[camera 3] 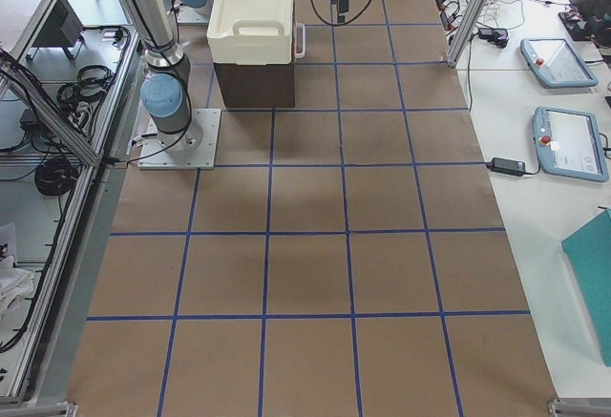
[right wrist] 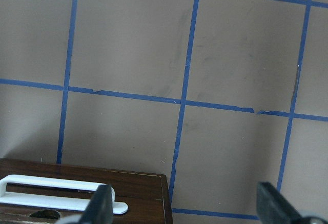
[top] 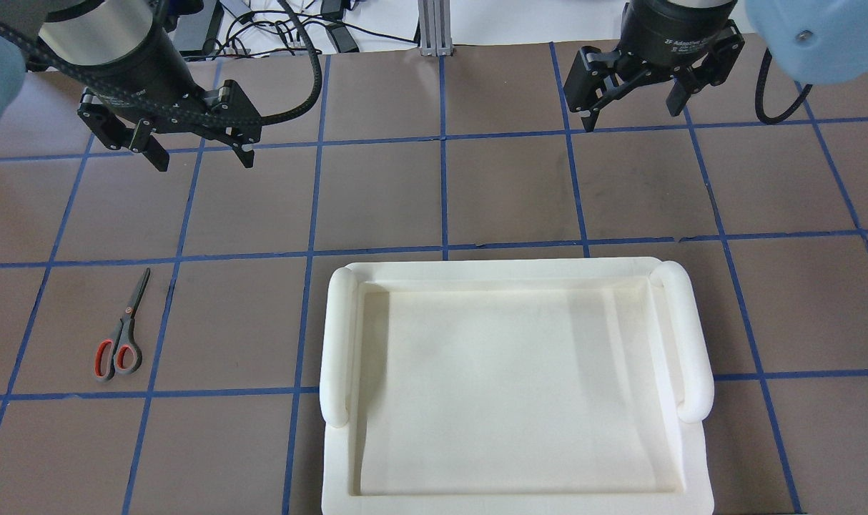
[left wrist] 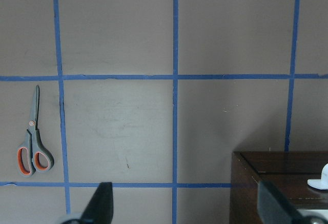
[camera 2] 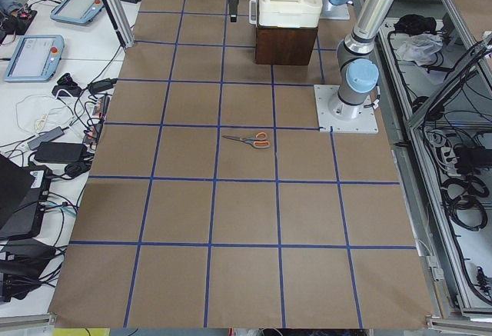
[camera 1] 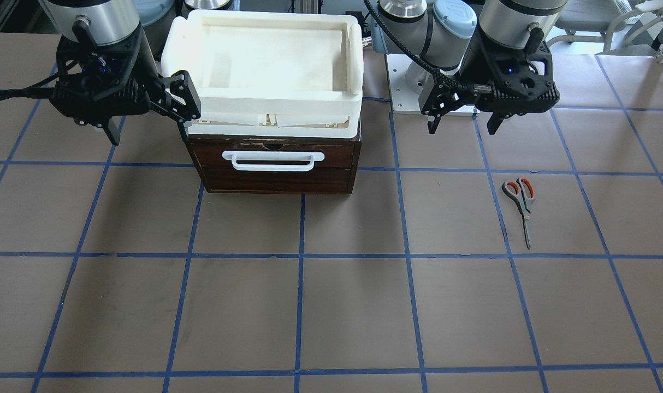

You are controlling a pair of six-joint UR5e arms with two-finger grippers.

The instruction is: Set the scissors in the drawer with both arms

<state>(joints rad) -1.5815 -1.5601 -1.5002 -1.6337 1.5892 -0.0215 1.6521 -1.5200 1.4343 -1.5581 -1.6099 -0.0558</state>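
- The brown bench (camera 1: 331, 305), gridded with blue tape (camera 1: 300, 284), carries everything.
- A cream tray (top: 337, 343) sits on top of the drawer. In the overhead view it hides the drawer completely.
- The front view does show the drawer (camera 1: 277, 177), pushed in flush, with its white handle (camera 1: 273, 161).
- The left arm (camera 1: 506, 27) and right arm (camera 1: 91, 22) hang above the bench on either side of the drawer. The jaws of both are spread wide and hold nothing.
- The scissors (camera 1: 520, 202) lie flat on the robot's left, well apart from the drawer. Their blades point away from the robot.

Scissors (camera 1: 520, 203) flat on table (camera 1: 309, 305), drawer (camera 1: 277, 180) seemingly shut, tray (camera 1: 266, 101) atop
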